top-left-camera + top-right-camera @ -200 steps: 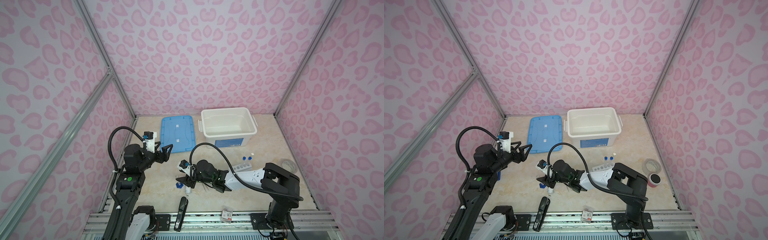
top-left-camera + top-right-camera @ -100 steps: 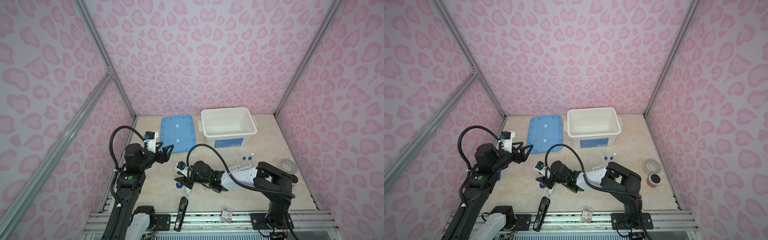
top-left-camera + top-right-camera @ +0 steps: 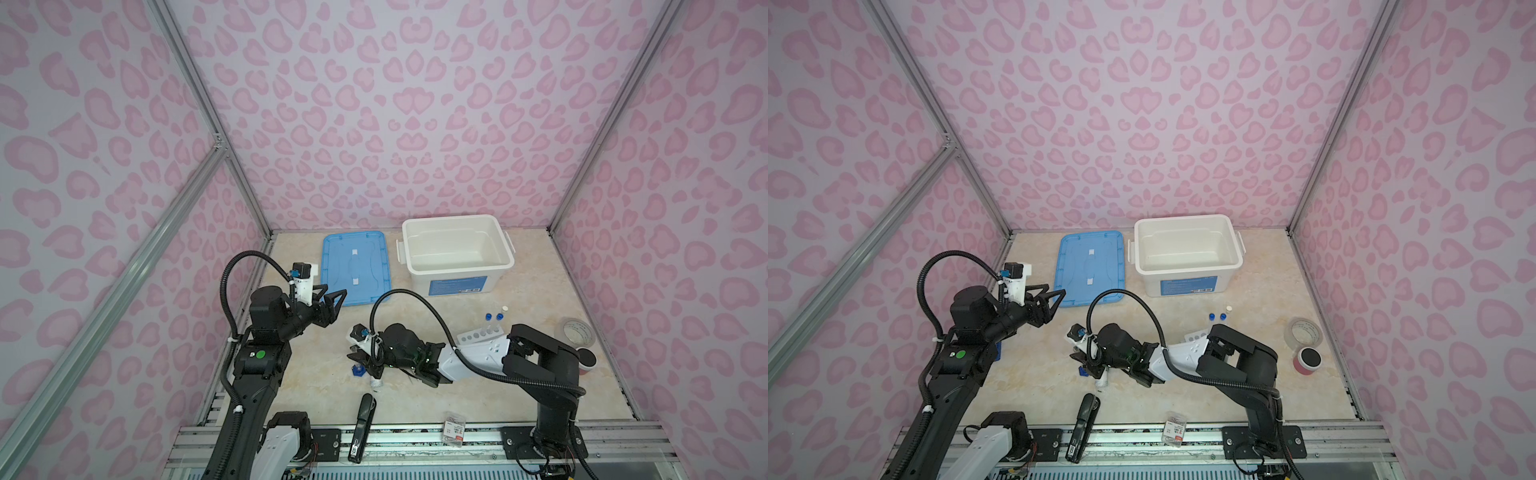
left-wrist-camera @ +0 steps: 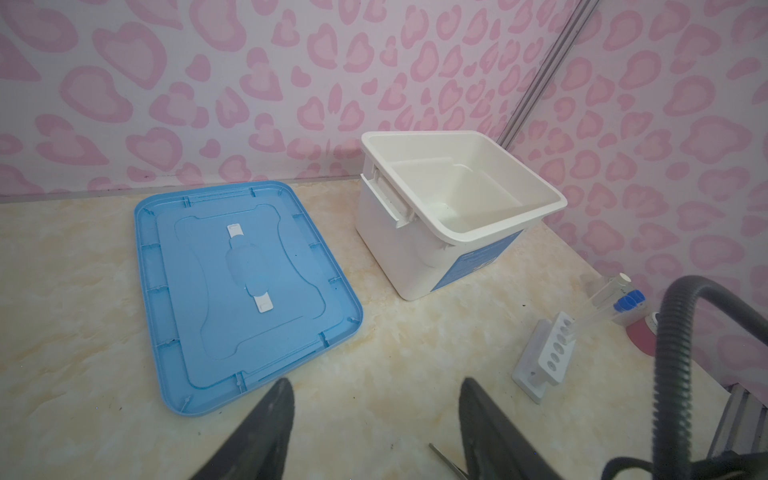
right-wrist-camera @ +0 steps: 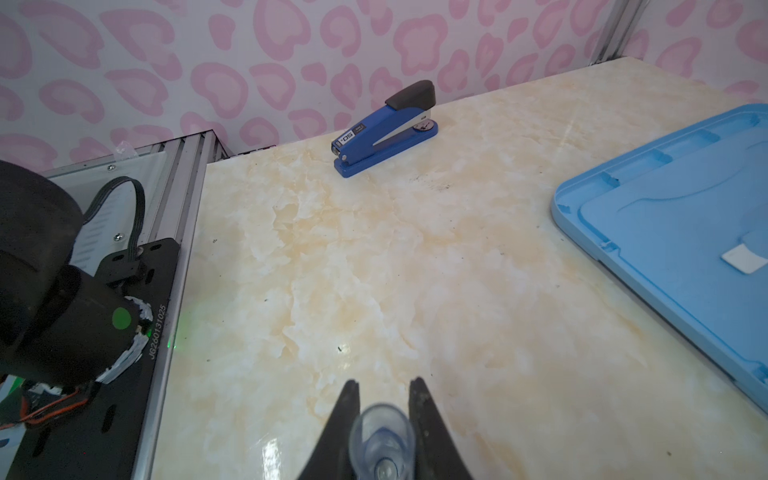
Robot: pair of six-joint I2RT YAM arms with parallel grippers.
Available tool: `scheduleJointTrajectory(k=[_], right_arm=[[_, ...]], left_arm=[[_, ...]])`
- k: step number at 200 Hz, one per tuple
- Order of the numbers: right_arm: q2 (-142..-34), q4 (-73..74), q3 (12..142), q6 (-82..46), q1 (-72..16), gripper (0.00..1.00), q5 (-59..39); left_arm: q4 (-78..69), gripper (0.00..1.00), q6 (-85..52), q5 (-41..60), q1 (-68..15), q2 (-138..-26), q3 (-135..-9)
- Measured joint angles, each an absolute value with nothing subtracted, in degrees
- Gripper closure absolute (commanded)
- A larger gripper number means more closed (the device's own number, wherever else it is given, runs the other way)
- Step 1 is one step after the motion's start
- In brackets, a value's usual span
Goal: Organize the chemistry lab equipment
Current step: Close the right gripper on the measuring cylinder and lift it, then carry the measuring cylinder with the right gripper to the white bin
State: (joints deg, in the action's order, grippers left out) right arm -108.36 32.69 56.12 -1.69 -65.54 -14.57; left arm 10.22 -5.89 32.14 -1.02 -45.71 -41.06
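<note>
Left wrist, rack (image 4: 548,357) holding capped tubes (image 4: 627,301)

Your left arm (image 3: 268,328) stands folded at the lower left of both top views. Its left gripper (image 3: 335,293) points toward the frame's centre, jaws well apart and holding nothing. Your right arm (image 3: 473,358) stretches low from the lower right toward the centre, forearm nearly flat. The right gripper (image 3: 359,362) sits low at centre. In the right wrist view its fingers (image 5: 419,415) stand close together, pressed on both sides of a clear cylinder (image 5: 382,432).
</note>
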Motion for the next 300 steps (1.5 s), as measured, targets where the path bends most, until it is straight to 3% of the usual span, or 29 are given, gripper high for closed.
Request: scheduleJointTrajectory(k=[85,169,238,300], right_arm=[[-107.1,32.3,55.8,-2.1,-65.6,0.91,-11.4],[-99.9,29.9,54.7,-4.4,-63.4,0.91,-9.1],[-87.2,12.0,62.1,-1.9,-56.3,0.9,-8.6],[-83.0,2.5,67.0,-0.6,-49.4,0.9,-7.6]], left_arm=[[10.3,0.42,-5.5,32.2,-1.0,-46.0,-41.3],[10.5,0.43,-4.9,32.4,-1.0,-45.6,-41.5],[10.5,0.44,-4.5,32.9,-1.0,-48.5,-46.6],[9.7,0.44,-4.7,34.3,-2.3,-52.3,-49.0]])
